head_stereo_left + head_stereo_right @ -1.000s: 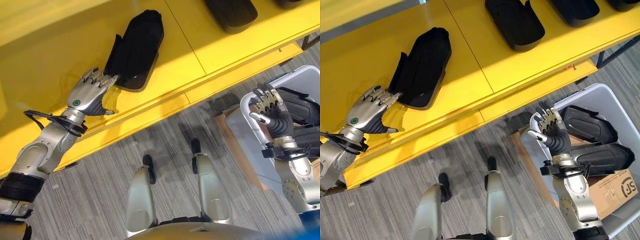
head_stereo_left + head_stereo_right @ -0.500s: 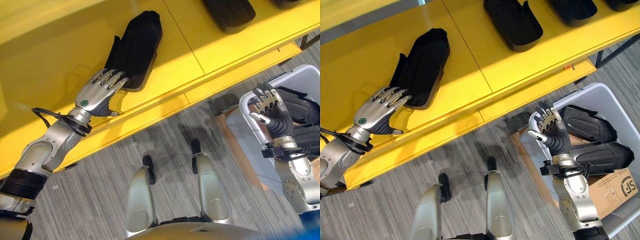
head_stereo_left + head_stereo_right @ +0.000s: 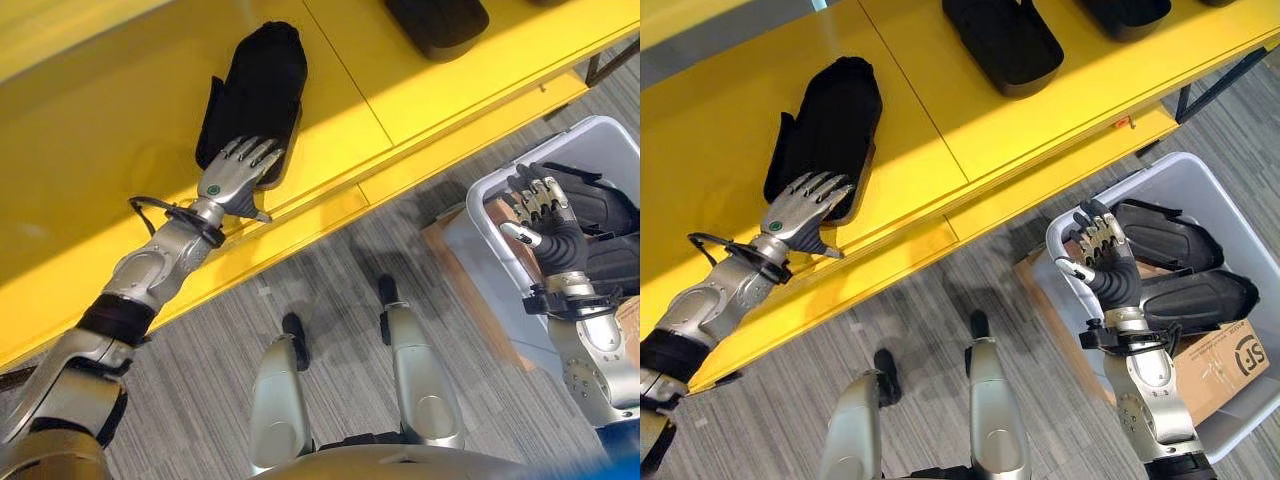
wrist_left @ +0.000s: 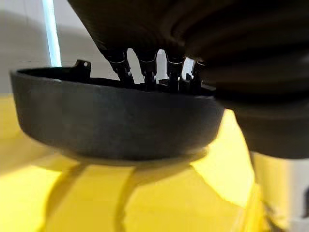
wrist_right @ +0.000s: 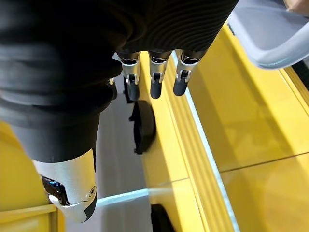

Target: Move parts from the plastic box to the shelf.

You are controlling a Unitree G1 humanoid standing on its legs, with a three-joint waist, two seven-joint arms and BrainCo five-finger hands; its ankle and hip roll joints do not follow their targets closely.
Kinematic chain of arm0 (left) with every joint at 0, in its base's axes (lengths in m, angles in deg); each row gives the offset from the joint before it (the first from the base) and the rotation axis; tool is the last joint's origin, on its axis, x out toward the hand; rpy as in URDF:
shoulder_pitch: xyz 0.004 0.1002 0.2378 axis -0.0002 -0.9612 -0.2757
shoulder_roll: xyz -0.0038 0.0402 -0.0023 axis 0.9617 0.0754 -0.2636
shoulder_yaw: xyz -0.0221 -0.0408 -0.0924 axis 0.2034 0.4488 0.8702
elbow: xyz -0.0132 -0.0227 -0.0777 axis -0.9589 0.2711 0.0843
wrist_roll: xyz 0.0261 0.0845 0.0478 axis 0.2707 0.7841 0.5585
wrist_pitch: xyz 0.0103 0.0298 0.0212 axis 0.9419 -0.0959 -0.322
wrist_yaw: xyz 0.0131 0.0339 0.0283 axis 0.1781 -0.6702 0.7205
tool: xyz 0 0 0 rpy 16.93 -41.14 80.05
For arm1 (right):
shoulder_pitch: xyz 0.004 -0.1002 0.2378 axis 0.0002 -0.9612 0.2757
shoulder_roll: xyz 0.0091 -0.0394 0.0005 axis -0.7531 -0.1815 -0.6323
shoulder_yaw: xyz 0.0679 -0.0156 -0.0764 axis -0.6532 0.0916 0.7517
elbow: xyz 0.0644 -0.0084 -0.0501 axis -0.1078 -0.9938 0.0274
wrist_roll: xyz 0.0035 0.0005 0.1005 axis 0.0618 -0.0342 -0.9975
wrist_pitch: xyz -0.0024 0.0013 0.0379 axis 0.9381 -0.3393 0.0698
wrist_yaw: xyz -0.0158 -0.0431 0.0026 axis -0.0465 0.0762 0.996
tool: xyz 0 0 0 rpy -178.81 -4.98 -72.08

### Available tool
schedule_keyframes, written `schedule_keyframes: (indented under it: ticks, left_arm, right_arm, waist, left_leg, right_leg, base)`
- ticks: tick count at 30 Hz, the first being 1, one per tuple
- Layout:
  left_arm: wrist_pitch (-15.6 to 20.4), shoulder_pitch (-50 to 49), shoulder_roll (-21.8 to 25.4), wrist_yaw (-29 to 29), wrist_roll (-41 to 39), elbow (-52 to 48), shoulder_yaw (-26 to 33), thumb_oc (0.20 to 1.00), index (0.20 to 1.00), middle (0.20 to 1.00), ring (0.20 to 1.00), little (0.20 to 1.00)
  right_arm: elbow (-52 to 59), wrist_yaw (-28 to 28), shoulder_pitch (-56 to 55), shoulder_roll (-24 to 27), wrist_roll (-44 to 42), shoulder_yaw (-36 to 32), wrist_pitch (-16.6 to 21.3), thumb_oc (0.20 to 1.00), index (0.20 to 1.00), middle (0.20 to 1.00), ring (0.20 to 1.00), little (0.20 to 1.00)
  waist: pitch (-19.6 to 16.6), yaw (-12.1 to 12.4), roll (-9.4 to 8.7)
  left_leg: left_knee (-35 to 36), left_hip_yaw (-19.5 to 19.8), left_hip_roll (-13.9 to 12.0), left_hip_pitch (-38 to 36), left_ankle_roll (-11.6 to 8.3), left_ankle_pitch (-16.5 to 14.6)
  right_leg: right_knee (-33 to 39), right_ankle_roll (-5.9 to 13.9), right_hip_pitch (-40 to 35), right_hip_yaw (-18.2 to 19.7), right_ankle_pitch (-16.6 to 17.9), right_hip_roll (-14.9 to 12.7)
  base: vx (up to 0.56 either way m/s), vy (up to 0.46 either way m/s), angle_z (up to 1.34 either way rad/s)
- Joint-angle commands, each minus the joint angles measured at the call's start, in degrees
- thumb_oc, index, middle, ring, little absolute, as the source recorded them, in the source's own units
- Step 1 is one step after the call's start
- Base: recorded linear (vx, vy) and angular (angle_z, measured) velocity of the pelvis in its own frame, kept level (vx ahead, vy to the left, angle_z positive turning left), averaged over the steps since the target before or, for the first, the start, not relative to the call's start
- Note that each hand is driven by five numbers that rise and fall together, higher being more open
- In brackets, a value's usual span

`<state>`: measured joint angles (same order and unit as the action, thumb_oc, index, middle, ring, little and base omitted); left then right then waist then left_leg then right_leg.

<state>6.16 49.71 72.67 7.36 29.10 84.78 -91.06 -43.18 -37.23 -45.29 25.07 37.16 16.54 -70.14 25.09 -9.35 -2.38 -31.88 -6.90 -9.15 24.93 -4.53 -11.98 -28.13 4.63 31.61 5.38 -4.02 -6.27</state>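
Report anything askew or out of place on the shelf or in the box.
Nothing stands out. One black part lies flat on the shelf under the left hand; others sit farther along and in the box by the right hand.

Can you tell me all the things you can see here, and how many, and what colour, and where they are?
shelf: one, yellow, runs across the far side of the scene.
black parts on the shelf: at least three; one under the left hand's fingers, one further along to the right, one cut off at the edge.
plastic box: one, pale grey, on the floor at the right.
black parts in the box: two, one nearer the shelf, one beside it.
cardboard box: two, brown, one in the plastic box, one under it.
floor: grey striped carpet.
left hand: silver, fingers straight, resting on the near end of the shelf part.
right hand: silver and dark, raised over the plastic box's rim, holding nothing.
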Motion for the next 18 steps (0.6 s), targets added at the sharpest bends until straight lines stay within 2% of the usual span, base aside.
schedule_keyframes:
  ticks: [1,2,5,12,18]
  left_arm:
    - [-2.72,-1.17,0.64,1.17,-0.78,2.61,-0.46,0.426,0.426,0.426,0.426,0.426]
    - [-3.04,-0.27,0.34,1.19,-1.33,4.37,-0.74,0.2,0.2,0.2,0.2,0.2]
    - [-3.89,2.42,0.47,1.42,-2.61,7.54,-1.4,0.2,0.2,0.2,0.2,0.2]
    - [-4.41,0.56,0.53,1.28,-5.38,9.3,0.99,0.2,0.2,0.2,0.2,0.2]
    - [-5.22,-0.54,-3.45,1.35,-12.79,11.55,4.71,0.2,0.2,0.2,0.2,0.2]
  right_arm:
    - [3.82,0.48,-0.27,-0.7,1.08,-1.92,3.26,1.0,1.0,1.0,1.0,1.0]
    - [3.83,0.38,-0.35,-0.64,0.93,-1.86,3.23,1.0,1.0,1.0,1.0,1.0]
    - [3.68,0.25,-0.49,-0.63,0.77,-1.35,3.24,1.0,1.0,1.0,1.0,1.0]
    - [3.46,0.24,-0.69,-0.89,0.87,-1.09,3.05,1.0,1.0,1.0,1.0,1.0]
    - [3.57,0.2,-1.05,-1.37,0.85,-0.77,2.65,1.0,1.0,1.0,1.0,1.0]
  waist:
    - [-3.58,-0.63,-1.31]
    - [-3.61,-0.7,-1.32]
    - [-3.72,-0.8,-1.35]
    - [-3.71,-0.58,-1.28]
    - [-3.95,-0.64,-1.51]
  left_leg:
    - [2.51,6.03,-2.25,1.44,-2.12,3.64]
    - [2.48,6.03,-2.28,1.56,-2.15,3.67]
    - [2.48,6.1,-2.43,1.72,-2.24,3.75]
    - [2.06,6.29,-2.46,1.94,-2.28,3.74]
    - [2.13,6.29,-2.39,1.96,-2.29,3.81]
  right_leg:
    - [0.23,2.38,-2.53,1.6,-0.8,-3.3]
    - [0.21,2.38,-2.41,1.63,-0.76,-3.26]
    - [0.11,2.39,-2.21,1.7,-0.81,-3.06]
    - [-0.2,2.32,-2.31,1.64,-1.01,-3.14]
    - [-0.37,2.14,-2.27,1.55,-0.97,-3.05]
  base:
    - [0.0,0.0,0.0]
    - [0.01,-0.005,-0.05]
    - [0.01,-0.015,-0.05]
    - [0.0,-0.001,0.0]
    - [0.0,0.0,0.0]
